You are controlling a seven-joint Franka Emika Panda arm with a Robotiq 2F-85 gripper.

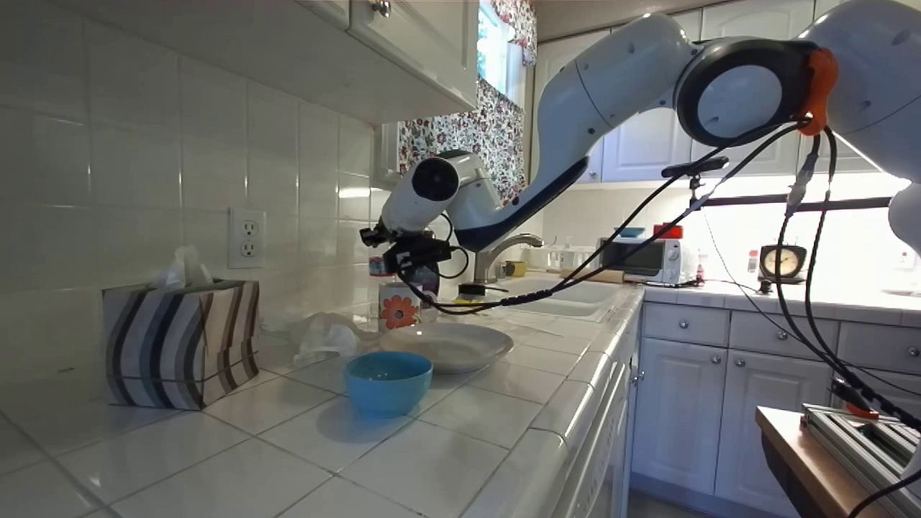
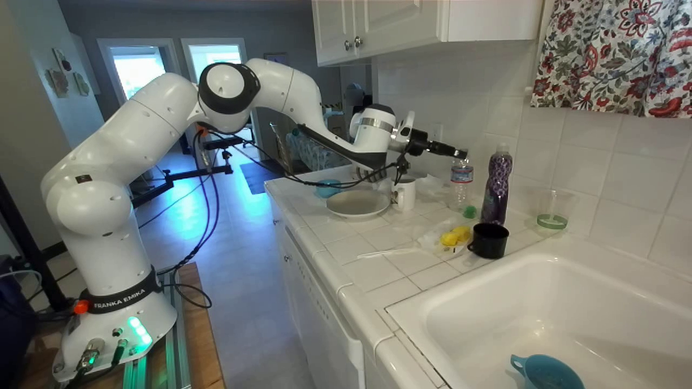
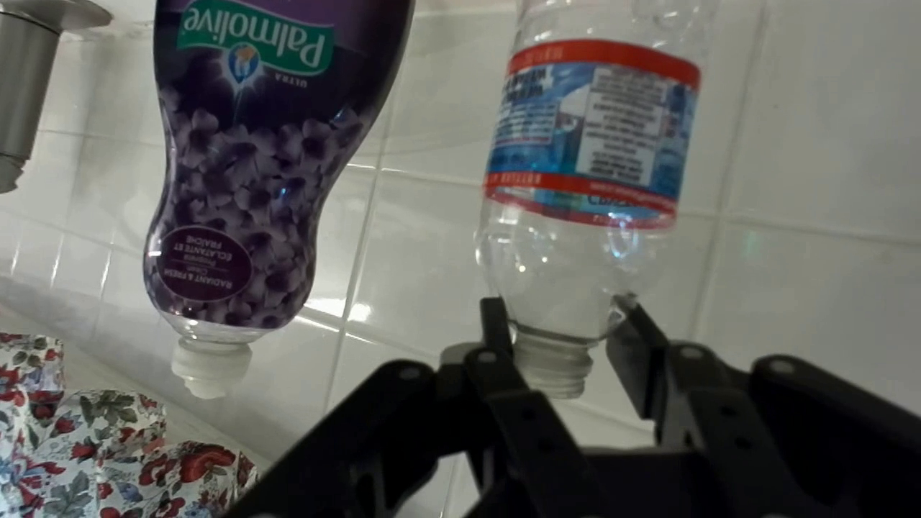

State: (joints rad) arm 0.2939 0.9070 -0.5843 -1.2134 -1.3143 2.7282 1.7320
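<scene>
Water bottle pinched at its top by the claw: clear, thin-walled plastic, upright toward the back of the counter, close to the tiled wall and well away from the front edge. With its threaded neck bare and its inside apparently empty, it should prove light; the sides may be slick and would likely dent under a hard squeeze without breaking. The stiffest hold is probably the neck and the upper shoulder just below it. In the wrist view the neck lies between the fingers, their ends seemingly against both sides of the shoulder, and the labelled body extends beyond them; how firm the pinch is cannot be judged. Beside it, toward the sink, stands a purple dish soap bottle, apart from the claw; a small green object sits by the water bottle's base. A black cup stands near the sink's edge. In the opposite direction along the counter come a mug and a plate, then a blue bowl, with a striped tissue box near the wall.
</scene>
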